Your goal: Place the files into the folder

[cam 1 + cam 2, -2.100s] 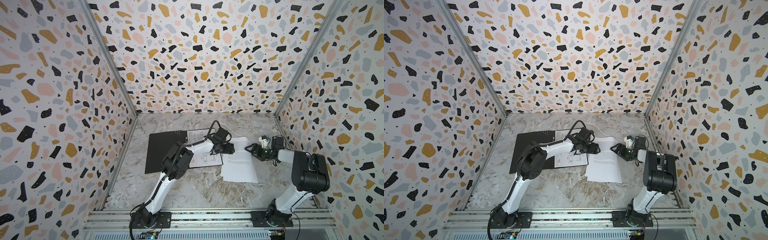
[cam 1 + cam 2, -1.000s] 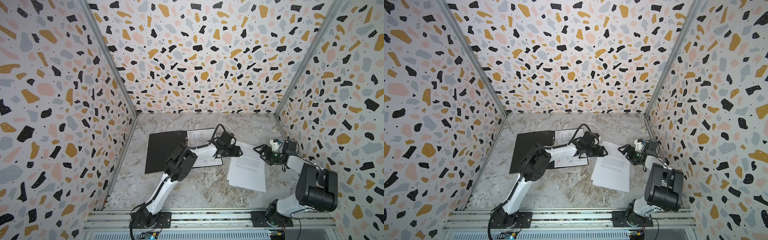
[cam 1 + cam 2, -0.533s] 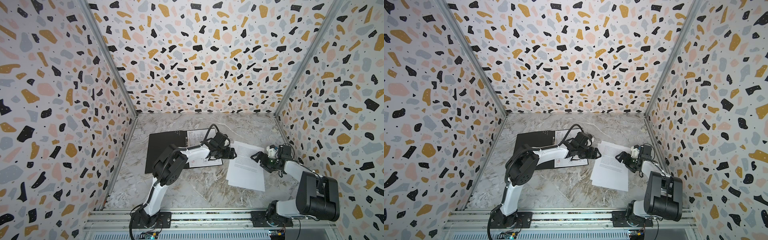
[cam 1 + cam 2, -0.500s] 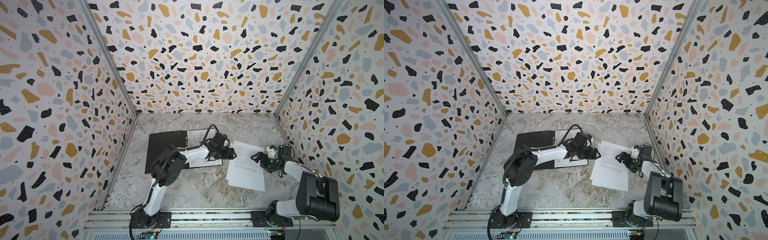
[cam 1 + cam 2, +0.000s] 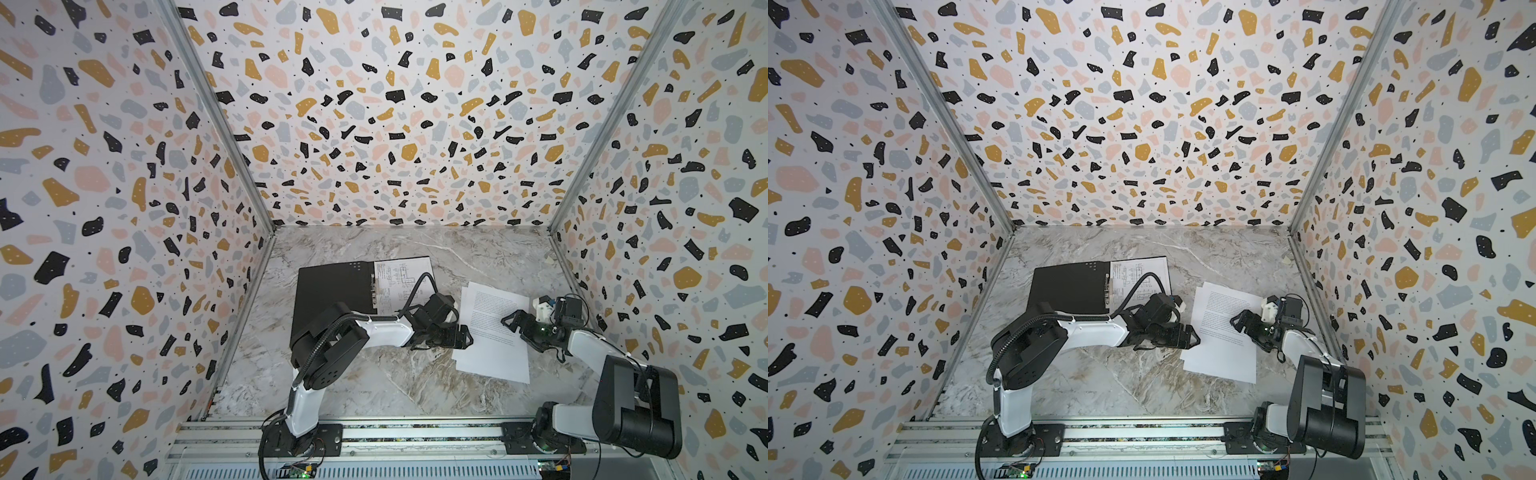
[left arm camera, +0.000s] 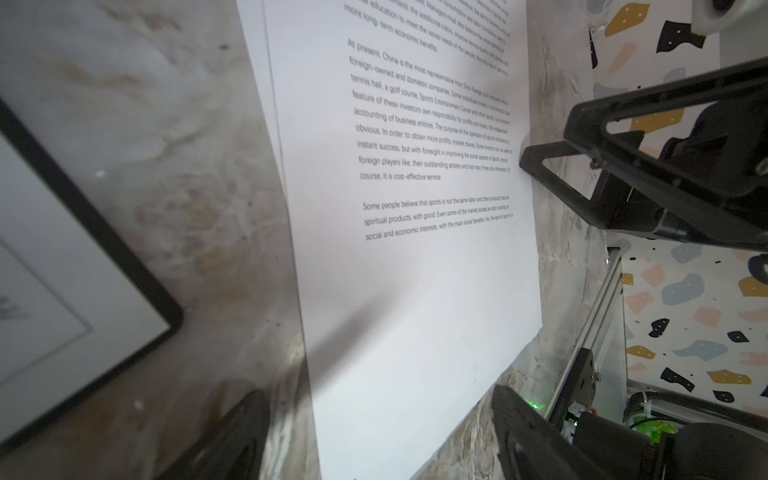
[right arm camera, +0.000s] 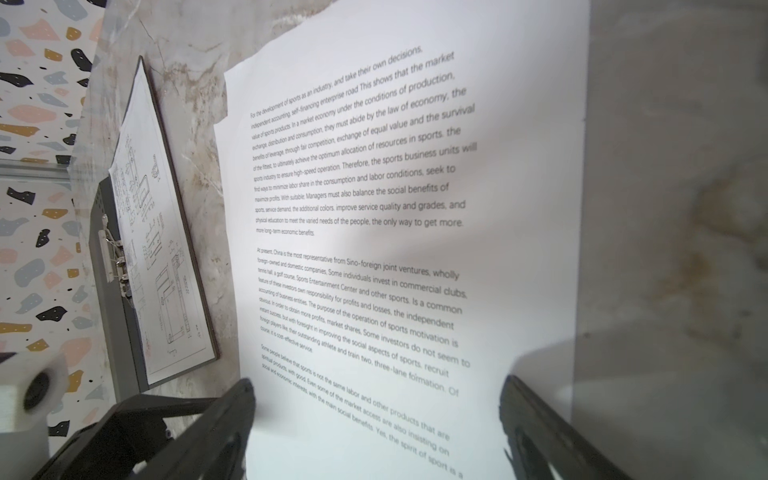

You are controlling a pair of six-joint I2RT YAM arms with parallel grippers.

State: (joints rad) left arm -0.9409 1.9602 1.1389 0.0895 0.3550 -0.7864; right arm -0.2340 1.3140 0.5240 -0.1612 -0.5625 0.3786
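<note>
Where the files lie: one white paper text sheet with printed paragraphs [image 5: 494, 345] is flat and skewed on the table, well apart from the folder. The white paper drawing sheet with line diagrams [image 5: 399, 276] rests inside the folder's right half.
Second white edge [image 6: 257, 41]: a thin margin peeks out beside the text sheet, and I cannot tell whether another page lies under it. If one does, I judge a pinch could lift only the top page and fan the two apart.
Folder: thin flat card folder, open, matte black inside [image 5: 332, 291], toward the back left, with a small metal clip [image 7: 118, 257] at its spine. A page sliding in could catch there and buckle.
Left gripper [image 5: 463, 337]: jaws spread, straddling the text sheet's edge that faces the folder, pinching nothing. Paper this flat gives the fingers no lip, so closing here may only crease it or skate over it.
Right gripper [image 5: 517, 326]: jaws spread wide over the sheet's far side from the folder, nothing held. If I press here while dragging with the other arm, the page could wrinkle or tear.
Left arm's cable [image 5: 411, 293]: it loops over the drawing sheet, and a sweep back toward the folder might nudge that sheet out.
Grey-veined marble tabletop [image 5: 374, 374]: smooth, so a pushed page may slide on.
Terrazzo-patterned side wall [image 5: 665, 291]: near the right arm, leaving me little room to reposition.
</note>
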